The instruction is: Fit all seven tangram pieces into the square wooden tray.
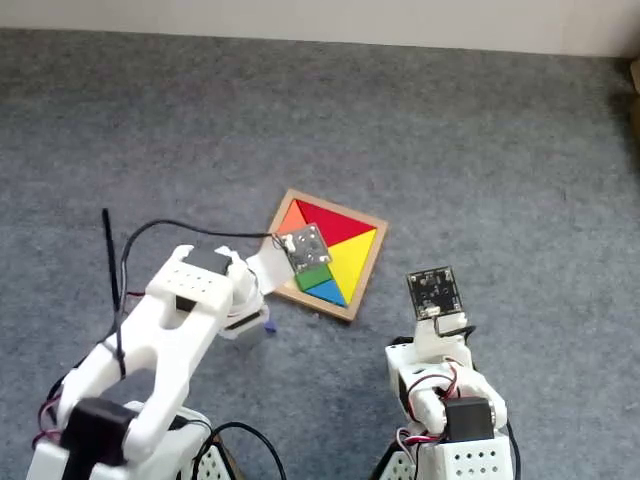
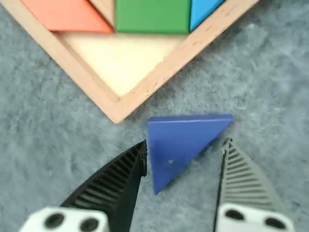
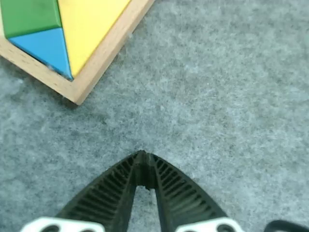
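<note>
Blue triangle (image 2: 179, 141) beside tray (image 2: 118, 104) corner | left end effector (image 2: 184, 144) open astride | right end effector (image 3: 145, 160) closed, empty

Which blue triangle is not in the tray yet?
The darker blue triangle, lying on the carpet within the open left tool, outside the wooden tray. The light blue triangle sits inside, beside the green piece.

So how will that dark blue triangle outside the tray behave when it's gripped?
The dark blue triangle looks rigid and thick-edged, so it probably won't flex. Its slanted sides may slip or twist in the left gripper. Lying flat on fuzzy cloth, it shouldn't roll.
</note>
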